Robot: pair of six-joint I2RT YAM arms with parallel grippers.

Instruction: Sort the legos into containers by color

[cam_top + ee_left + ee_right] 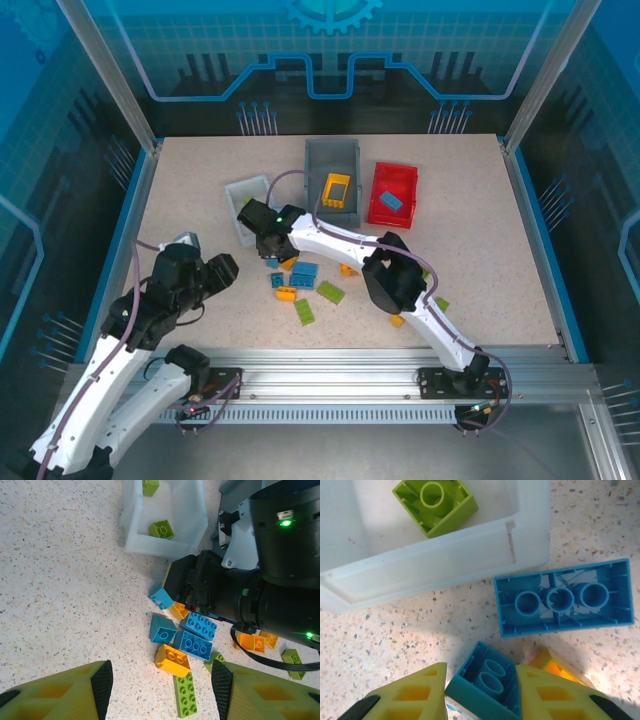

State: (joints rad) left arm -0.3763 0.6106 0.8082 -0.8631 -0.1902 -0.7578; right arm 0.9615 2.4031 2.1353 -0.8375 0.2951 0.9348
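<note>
lego (481, 685) partly behind right end effector (479, 670)

Bins: three. One white bin (160, 546), one grey bin (332, 148), one red bin (402, 178). Blue bricks (194, 645): six, four on the bench (480, 250), one in my right gripper, one in the red bin. Green bricks (161, 528): two in the white bin, at least three loose. Orange bricks (172, 660): at least four loose. Yellow frame piece (337, 190): one. My right arm (330, 238) covers part of the pile, so my loose counts are minimums.
</note>
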